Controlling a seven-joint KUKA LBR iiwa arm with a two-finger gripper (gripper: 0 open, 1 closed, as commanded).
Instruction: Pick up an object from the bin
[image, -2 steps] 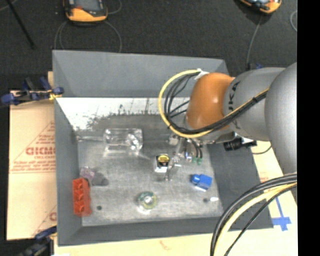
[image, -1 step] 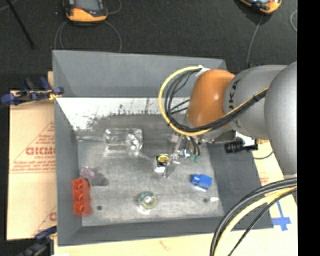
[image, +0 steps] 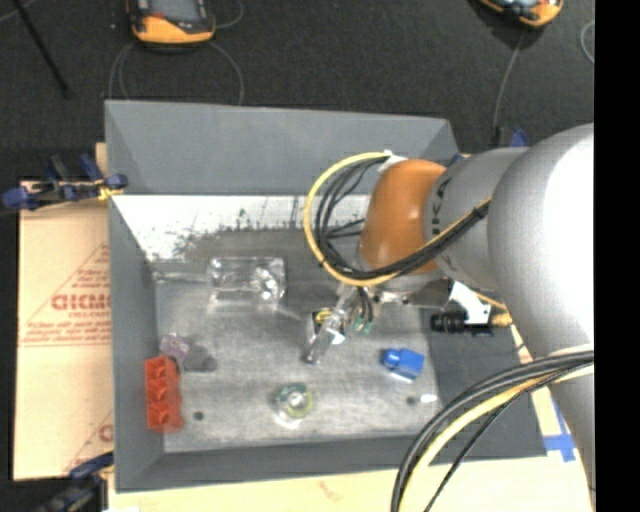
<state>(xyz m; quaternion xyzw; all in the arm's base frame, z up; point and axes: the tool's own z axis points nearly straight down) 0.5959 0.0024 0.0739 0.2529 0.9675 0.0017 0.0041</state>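
1. Gripper (image: 326, 336) hangs low over the middle of the grey metal bin (image: 135, 330), slanted toward the view's lower left. It is probably lined up for a descent.
2. Open or closed: cannot tell. Nothing seen in its grasp.
3. Nearest candidates: small blue plastic block (image: 402, 363) near its right, and round pale metal disc (image: 294, 402) below.
4. Also in the bin, well apart: clear plastic piece (image: 246, 281) at upper left and red ridged block (image: 162, 392) in the lower-left corner.

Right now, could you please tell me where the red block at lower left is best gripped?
Take the red block at its middle, from above, across its narrow width: it lies flat and long, close to the bin's left wall, so a side approach looks blocked.
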